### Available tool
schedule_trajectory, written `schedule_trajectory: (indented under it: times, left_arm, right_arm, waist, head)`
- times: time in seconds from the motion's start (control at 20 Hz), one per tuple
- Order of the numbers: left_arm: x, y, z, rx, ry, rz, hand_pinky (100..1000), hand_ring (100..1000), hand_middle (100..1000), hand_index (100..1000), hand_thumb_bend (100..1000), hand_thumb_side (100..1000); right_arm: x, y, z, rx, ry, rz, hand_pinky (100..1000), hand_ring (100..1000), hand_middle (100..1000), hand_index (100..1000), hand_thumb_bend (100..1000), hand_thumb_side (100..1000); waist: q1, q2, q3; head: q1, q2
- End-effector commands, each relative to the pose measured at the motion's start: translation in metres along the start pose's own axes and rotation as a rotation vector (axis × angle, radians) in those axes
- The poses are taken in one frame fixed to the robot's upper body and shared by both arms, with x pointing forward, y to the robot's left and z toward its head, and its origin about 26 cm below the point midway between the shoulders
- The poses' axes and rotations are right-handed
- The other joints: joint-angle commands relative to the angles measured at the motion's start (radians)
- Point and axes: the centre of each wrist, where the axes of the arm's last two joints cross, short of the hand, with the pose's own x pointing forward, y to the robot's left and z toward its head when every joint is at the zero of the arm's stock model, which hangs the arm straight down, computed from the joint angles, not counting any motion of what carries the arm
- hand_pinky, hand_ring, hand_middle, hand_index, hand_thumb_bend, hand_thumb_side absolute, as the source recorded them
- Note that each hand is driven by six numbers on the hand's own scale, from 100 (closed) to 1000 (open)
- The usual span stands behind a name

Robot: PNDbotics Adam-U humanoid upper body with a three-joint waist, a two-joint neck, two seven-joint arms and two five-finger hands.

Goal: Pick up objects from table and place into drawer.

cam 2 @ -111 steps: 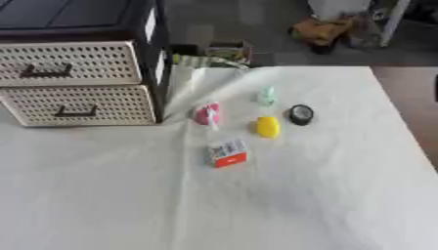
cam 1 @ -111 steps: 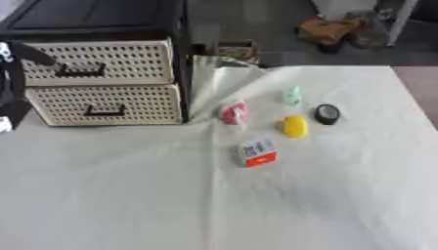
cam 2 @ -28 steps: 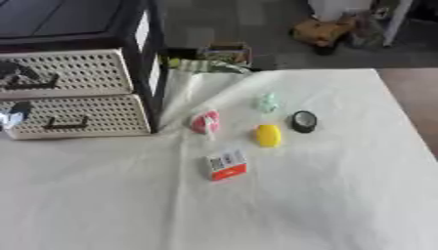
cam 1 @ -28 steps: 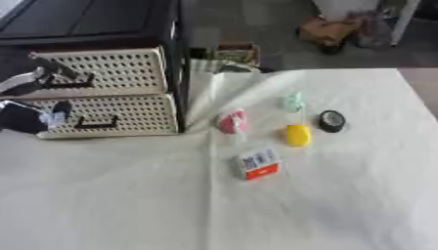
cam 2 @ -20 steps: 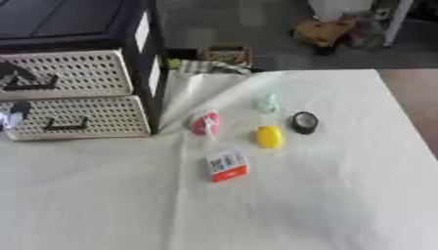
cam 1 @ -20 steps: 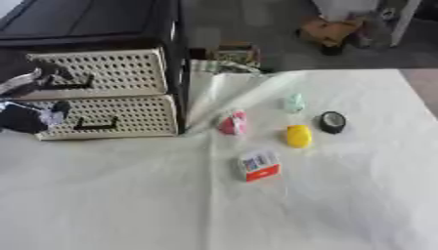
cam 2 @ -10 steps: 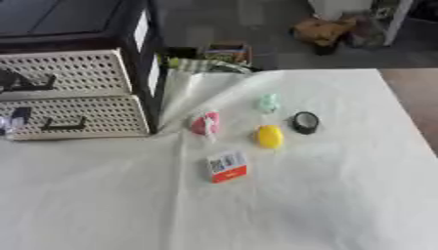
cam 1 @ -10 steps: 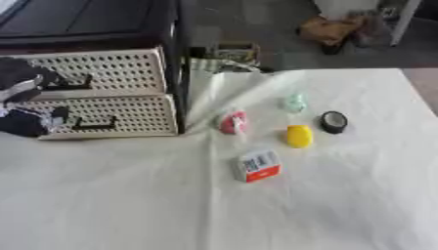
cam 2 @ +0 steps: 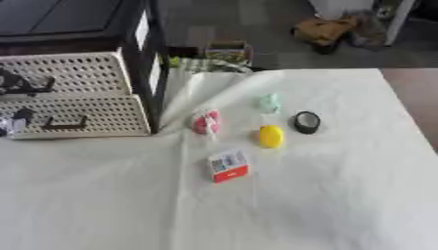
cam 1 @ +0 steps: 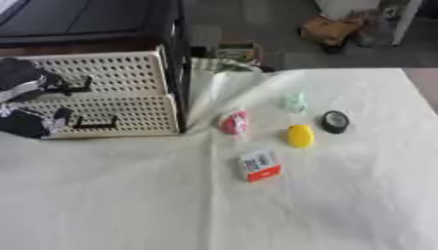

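Observation:
A beige perforated two-drawer unit [cam 1: 128, 105] in a black frame stands at the back left of the white cloth. My left hand [cam 1: 24, 82] comes in from the left edge and lies over the front of the upper drawer [cam 1: 111, 73], its fingers curled at the left end of that drawer's dark handle [cam 1: 78, 88]. On the cloth lie a pink object [cam 1: 232, 122], a mint-green object [cam 1: 294, 102], a black round object [cam 1: 334, 121], a yellow oval object [cam 1: 299, 135] and a small red-and-white box [cam 1: 260, 165]. My right hand shows in neither view.
The lower drawer [cam 1: 128, 114] is closed, with its own dark handle [cam 1: 94, 123]. A crumpled bag [cam 1: 224, 66] sits behind the table's far edge, with clutter on the floor beyond [cam 1: 329, 29]. The table's right edge [cam 1: 419, 93] runs past the black round object.
My left hand has come down to the upper drawer's front and handle. The objects on the cloth have not moved; the view has shifted slightly.

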Motion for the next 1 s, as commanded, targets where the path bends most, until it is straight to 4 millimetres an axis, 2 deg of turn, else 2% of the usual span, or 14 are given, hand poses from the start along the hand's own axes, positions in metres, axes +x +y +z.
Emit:
schedule_trajectory:
  times: [0.05,0.5,1.0]
  left_arm:
    - [-0.004,0.013,0.008,0.040,0.006,-0.007,100,100,100,777,105,408]
    - [-0.001,0.010,0.017,0.045,-0.011,-0.005,100,100,100,758,105,408]
    - [-0.002,0.000,0.024,0.043,-0.004,0.011,100,100,100,733,105,408]
  right_arm:
    - [0.004,-0.005,-0.005,-0.009,-0.021,0.003,767,715,498,786,434,765]
    - [0.004,-0.005,-0.005,-0.016,-0.021,0.000,768,717,500,787,434,765]
    - [0.004,-0.005,-0.005,-0.023,-0.018,-0.002,771,719,502,787,434,765]
  waist:
    - [-0.001,-0.025,0.002]
    - [-0.002,-0.036,0.007]
    - [-0.008,-0.046,0.009]
  head:
    - [0.003,-0.001]
    - [0.020,0.014]
    - [0.024,0.013]
